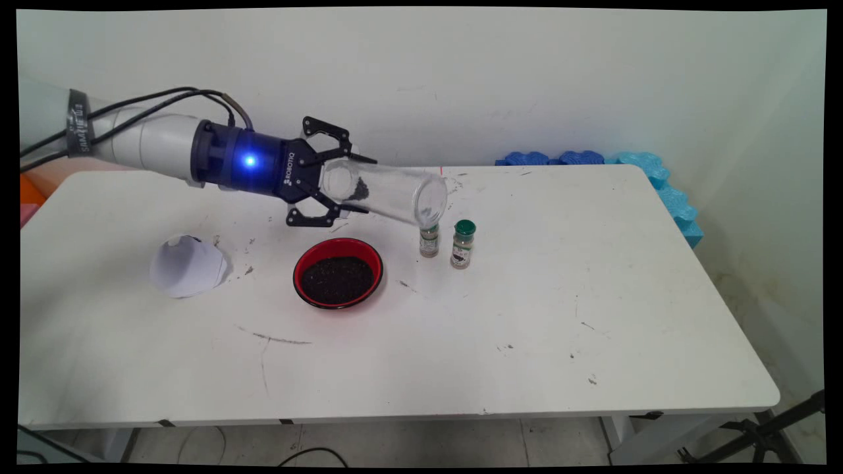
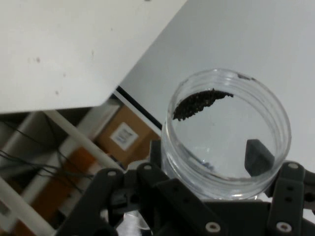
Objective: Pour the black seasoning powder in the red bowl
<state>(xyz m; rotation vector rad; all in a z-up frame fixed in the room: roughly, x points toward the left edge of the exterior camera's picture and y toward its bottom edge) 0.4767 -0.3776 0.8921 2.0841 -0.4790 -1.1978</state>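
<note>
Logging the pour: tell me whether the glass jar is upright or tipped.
Tipped. The glass jar lies nearly sideways in the gripper, mouth aimed right, some dark grains left inside.

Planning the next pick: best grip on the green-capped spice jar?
Take the green-capped spice jar across its glass body below the cap, coming from the table's open right side. It stands upright, and a second small jar sits close on its left under the tilted glass jar.

Your arm [image 1: 148, 141]: white tube, black hand.
You see a white round link with a grey lettered band, black cables [image 1: 132, 108] running along it, a dark wrist collar with a glowing blue light, and a black gripper [image 1: 342, 184] marked ROBOTIQ in white, its jointed linkage studded with silver screws.
</note>
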